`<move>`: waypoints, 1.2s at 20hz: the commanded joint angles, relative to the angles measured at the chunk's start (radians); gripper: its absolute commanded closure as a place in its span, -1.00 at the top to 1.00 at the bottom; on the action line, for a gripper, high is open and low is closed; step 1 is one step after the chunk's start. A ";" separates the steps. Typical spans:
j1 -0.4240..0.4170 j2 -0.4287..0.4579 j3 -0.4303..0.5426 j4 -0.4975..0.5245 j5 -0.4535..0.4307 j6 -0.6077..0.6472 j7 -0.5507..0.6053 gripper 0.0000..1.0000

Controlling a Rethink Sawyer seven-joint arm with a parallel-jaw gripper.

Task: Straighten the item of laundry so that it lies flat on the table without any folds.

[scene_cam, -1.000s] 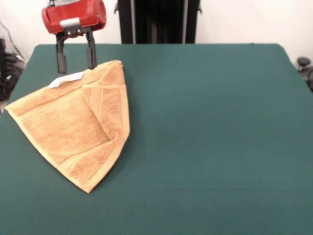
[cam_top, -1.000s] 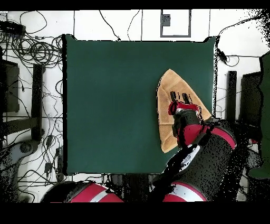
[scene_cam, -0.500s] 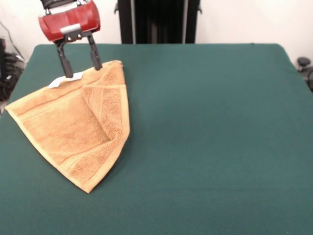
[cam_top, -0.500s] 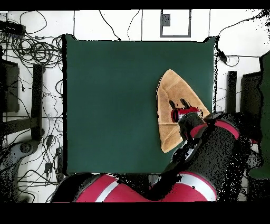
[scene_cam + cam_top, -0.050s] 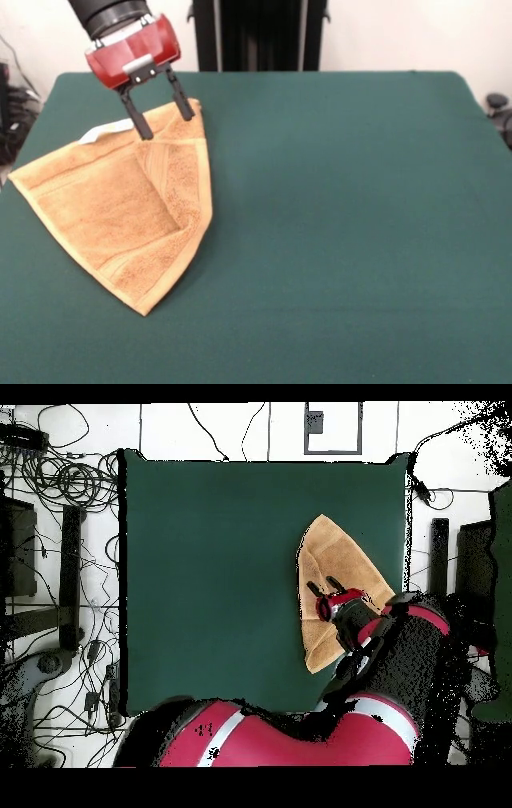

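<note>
The golden-tan towel (image 5: 120, 210) lies at the left of the green table (image 5: 336, 208) with its right side folded over itself into a triangle. A white tag (image 5: 102, 131) sticks out at its far edge. My gripper (image 5: 165, 118) hangs open well above the towel's middle, its two dark fingers (image 5: 142, 126) spread apart with nothing between them. In the overhead view the towel (image 5: 332, 559) sits near the table's right edge, and the gripper (image 5: 322, 585) is above its middle, the red arm covering the lower part.
Cables and stands (image 5: 60, 494) crowd the floor around the table (image 5: 200, 584) in the overhead view. A black post (image 5: 260, 36) rises behind the table's far edge.
The gripper has swung to the right above the towel and tilted. The towel has not moved.
</note>
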 commanded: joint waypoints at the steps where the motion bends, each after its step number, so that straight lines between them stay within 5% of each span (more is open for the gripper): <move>1: -0.005 0.060 0.200 0.010 0.031 -0.024 0.257 1.00; 5: -0.009 0.049 0.204 0.038 0.065 0.021 0.232 1.00; 10: 0.002 0.077 0.220 0.011 -0.027 -0.041 0.443 1.00; 17: 0.001 0.080 0.223 0.014 -0.034 -0.033 0.496 1.00; 24: 0.070 0.111 0.164 -0.027 -0.180 -0.075 0.685 1.00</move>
